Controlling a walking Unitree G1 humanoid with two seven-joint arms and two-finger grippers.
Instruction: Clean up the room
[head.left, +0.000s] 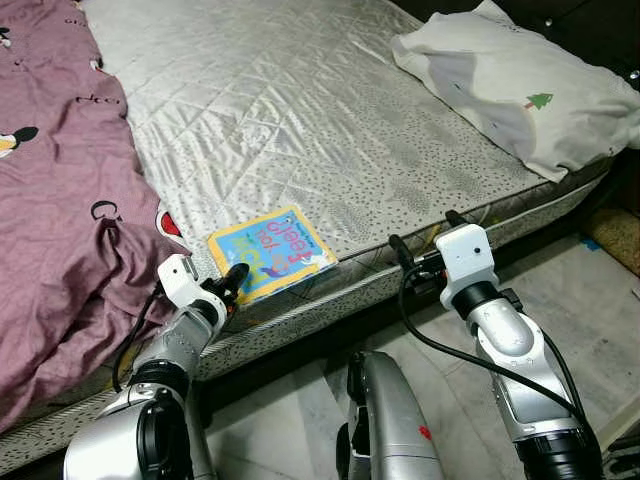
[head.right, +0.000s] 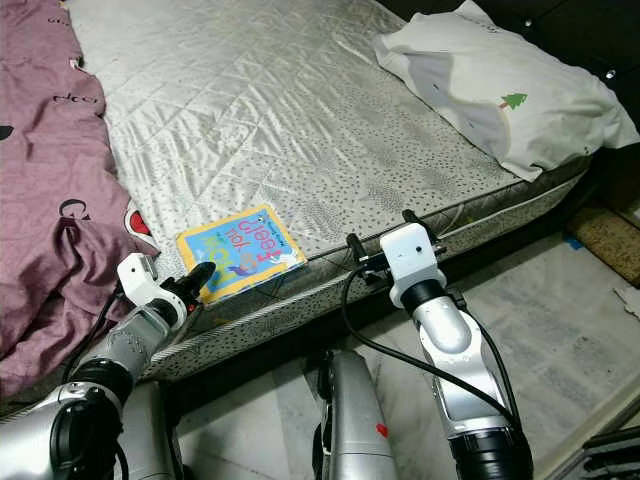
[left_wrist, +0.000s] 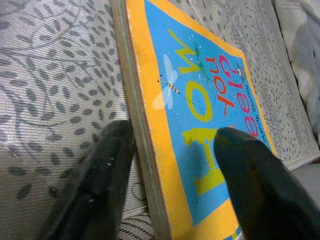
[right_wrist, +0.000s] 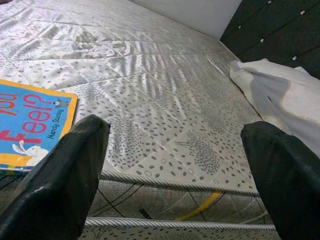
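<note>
Left gripper fingers spread, straddling book edge at mattress near edge. Right gripper spread, empty. You risk pushing book away; thin board slips if you close shallow.

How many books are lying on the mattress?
1: a blue and yellow children's book at the mattress near edge, with the left gripper open around its corner. Others may hide under the purple blanket.

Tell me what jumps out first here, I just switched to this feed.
A bright blue and yellow picture book lies at the near edge of the bare mattress. The left gripper has its jaws open astride the book's edge. The right gripper hovers open at the mattress edge beside it; a purple blanket is heaped on the left, a white pillow far right.
</note>
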